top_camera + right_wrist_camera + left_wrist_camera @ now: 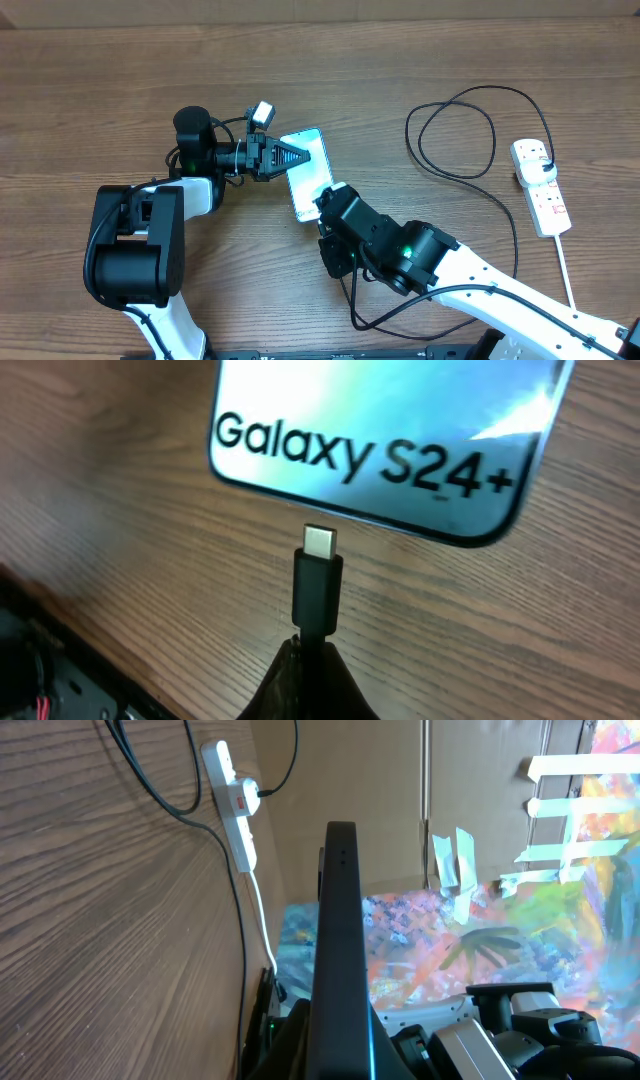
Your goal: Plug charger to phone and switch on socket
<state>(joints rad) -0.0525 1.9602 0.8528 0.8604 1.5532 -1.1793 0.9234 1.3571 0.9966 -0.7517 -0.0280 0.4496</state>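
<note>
A brown wood-grain tabletop [100, 80] is seen from above, with two robot arms meeting at a slim rectangular smartphone with a light blue-teal screen [310, 170] near the centre. The left gripper [298, 157] reaches in from 9 o'clock, its fingers clamped on the phone's long edge. The left wrist view shows the phone edge-on. The right gripper [325, 207] comes in from 5 o'clock, its fingers pressed together on the small black connector [318, 588] of the long thin black charger cable [495, 140]. In the right wrist view the connector's metal tip points toward 12 o'clock at the phone's end marked "Galaxy S24+", just short of it and not touching. The cable loops at 2 o'clock of the phone and runs to a white elongated power strip [541, 190] lying at 3 o'clock, well apart from the phone.
</note>
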